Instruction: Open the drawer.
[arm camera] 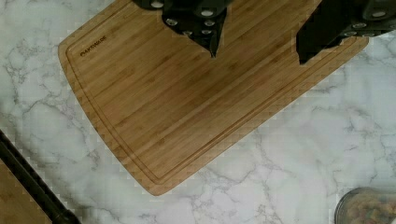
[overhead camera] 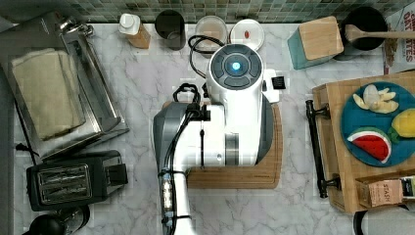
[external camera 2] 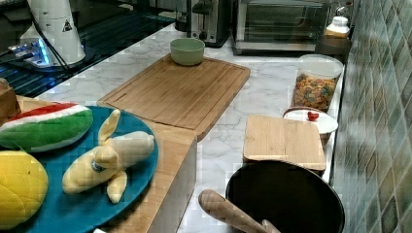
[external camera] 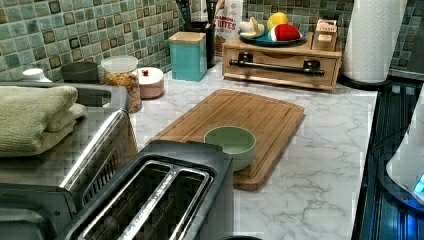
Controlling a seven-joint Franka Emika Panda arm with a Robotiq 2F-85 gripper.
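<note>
We see the gripper (arm camera: 257,49) in the wrist view, jaws spread apart, nothing between them, hanging above the bamboo cutting board (arm camera: 187,98). No contact with the board that we can make out.

The drawer (external camera: 282,67) sits shut in a low wooden box at the worktop's far end in the left view, near the tiled wall. Its long black bar handle (external camera: 277,65) runs across the front, facing the board. In the top view the handle (overhead camera: 317,147) is by the worktop's right edge, well apart from the arm (overhead camera: 220,122), which covers most of the board. In the wrist view a black bar (arm camera: 32,186) shows beside the board's corner, marble between them.

On top of the box: a blue plate (external camera: 270,39) with toy fruit, a watermelon slice (external camera 2: 46,126) and a banana (external camera 2: 114,162) among them.

A green bowl (external camera: 231,142) sits on the board's near corner in the left view. The toaster (external camera: 165,195) is just beside it. A paper towel roll (external camera: 372,37) stands beside the box.
</note>
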